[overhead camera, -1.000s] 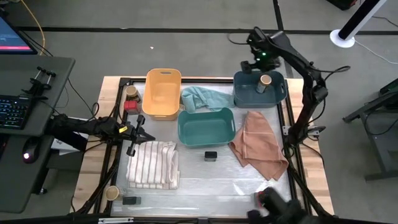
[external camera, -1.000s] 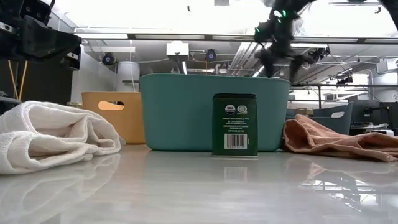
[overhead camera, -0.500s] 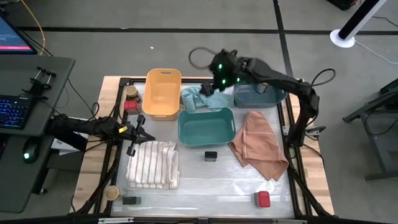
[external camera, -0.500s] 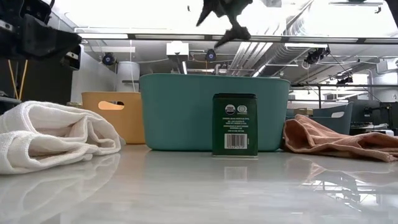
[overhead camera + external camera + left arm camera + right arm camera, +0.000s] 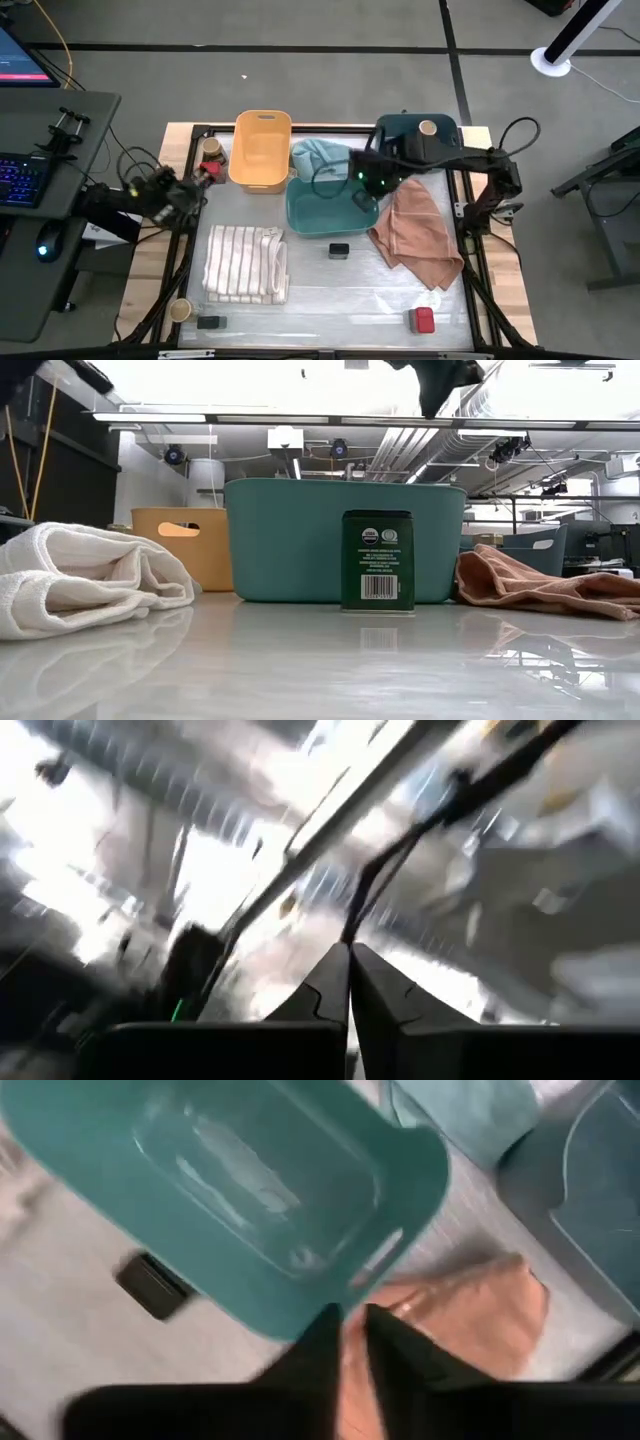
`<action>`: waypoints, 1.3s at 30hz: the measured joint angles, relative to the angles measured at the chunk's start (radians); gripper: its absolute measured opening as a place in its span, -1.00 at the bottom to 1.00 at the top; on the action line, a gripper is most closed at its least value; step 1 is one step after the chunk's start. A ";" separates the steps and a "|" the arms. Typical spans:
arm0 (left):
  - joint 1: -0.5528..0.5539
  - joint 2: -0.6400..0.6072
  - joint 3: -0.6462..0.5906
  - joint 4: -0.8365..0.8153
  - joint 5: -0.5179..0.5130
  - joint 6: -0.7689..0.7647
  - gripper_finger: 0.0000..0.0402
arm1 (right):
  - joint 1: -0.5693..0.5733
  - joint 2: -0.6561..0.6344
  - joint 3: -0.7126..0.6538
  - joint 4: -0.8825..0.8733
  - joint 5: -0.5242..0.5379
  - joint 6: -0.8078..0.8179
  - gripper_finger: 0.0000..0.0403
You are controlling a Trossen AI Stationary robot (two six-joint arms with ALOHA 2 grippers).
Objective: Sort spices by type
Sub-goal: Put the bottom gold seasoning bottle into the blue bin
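Overhead, the right pincer (image 5: pixel 362 192) has swung from the dark blue bin (image 5: pixel 392 130) at upper right, where a tan-lidded round jar (image 5: pixel 427 129) now stands, to the teal bin's (image 5: pixel 300 215) right rim. Its fingers look nearly together and apparently empty. The left pincer (image 5: pixel 205 172), shut, has moved toward the jars (image 5: pixel 210 150) at upper left. A black tin (image 5: pixel 339 250) waits mid-table.
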 joint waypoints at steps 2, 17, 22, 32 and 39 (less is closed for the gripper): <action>0.000 0.000 0.002 0.072 -0.065 0.005 -1.00 | 0.023 -0.034 -0.065 0.025 0.003 -0.008 -0.91; -0.010 0.744 0.892 -1.493 0.075 -0.152 -0.46 | 0.140 -0.651 -0.946 0.748 -0.096 0.332 -0.93; -0.114 0.945 1.062 -1.694 0.387 -0.319 -0.03 | 0.167 -0.742 -1.075 0.964 -0.047 0.317 -0.93; -0.465 1.125 1.124 -1.733 0.446 -0.616 0.30 | 0.167 -0.720 -1.142 1.135 -0.094 0.213 -0.81; -0.722 1.192 1.123 -1.872 0.275 -0.678 0.30 | 0.167 -0.720 -1.142 1.222 -0.064 0.253 -0.47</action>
